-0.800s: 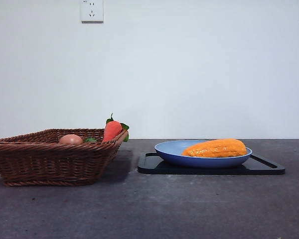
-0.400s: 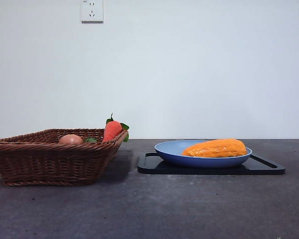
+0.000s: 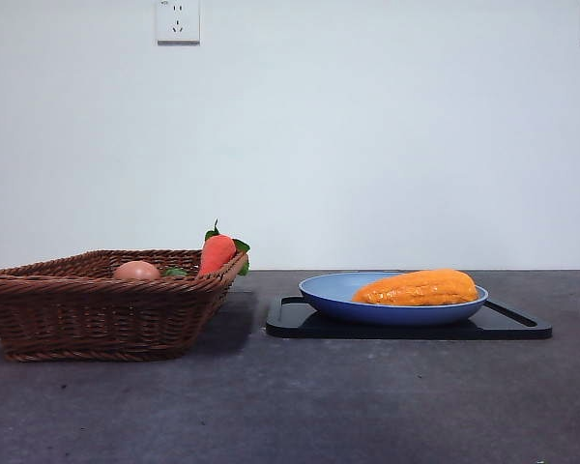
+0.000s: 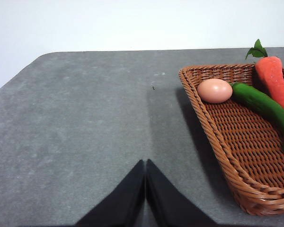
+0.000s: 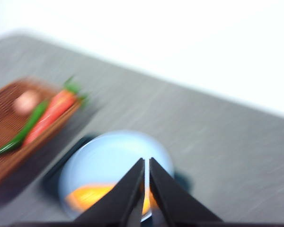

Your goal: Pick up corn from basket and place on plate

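The orange-yellow corn [image 3: 418,287] lies on its side in the blue plate [image 3: 329,293], which rests on a flat black tray [image 3: 290,320]. The brown wicker basket [image 3: 87,309] stands to the plate's left. In the blurred right wrist view, my right gripper [image 5: 146,164] is shut and empty, high above the plate [image 5: 109,156], with the corn [image 5: 87,195] showing partly behind its jaws. My left gripper [image 4: 145,165] is shut and empty over bare table beside the basket [image 4: 213,137]. Neither gripper shows in the front view.
The basket holds a red-orange carrot [image 3: 217,253] with green leaves, a pinkish-brown egg [image 3: 136,271] and a long green pepper [image 4: 267,111]. Grey tabletop [image 3: 290,406] stretches in front. A white wall with a socket [image 3: 178,21] stands behind.
In the front view the corn, plate and basket stay where they were; only a slight shift of the picture shows.
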Controlling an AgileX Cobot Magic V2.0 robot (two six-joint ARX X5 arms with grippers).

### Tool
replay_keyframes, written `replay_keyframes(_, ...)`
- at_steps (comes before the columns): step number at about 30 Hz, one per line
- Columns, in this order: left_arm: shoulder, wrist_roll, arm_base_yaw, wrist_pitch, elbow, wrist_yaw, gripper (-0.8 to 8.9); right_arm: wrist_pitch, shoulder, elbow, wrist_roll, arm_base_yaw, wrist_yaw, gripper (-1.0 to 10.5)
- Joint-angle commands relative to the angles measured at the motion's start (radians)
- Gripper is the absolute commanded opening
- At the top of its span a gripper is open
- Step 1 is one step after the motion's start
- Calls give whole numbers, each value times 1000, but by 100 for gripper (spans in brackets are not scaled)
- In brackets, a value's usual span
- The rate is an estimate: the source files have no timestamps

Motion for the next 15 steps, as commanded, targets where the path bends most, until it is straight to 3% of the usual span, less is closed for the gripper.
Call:
replay_keyframes(1, 0, -9, 3, 10, -28, 4, 5, 210, -106, -181, 50, -80, -6, 2)
replay_keyframes(4, 0, -9, 3, 10, -28, 4, 5, 317, -226, -323, 65, -164, 10, 2)
replay_keyframes(8, 0, -9, 3, 10, -28, 4, 5, 340, -370, -455, 58, -240, 42, 2)
replay_keyframes(15, 0, -9, 3, 11, -28, 4, 5, 340, -531, -643, 58, -292, 65, 2)
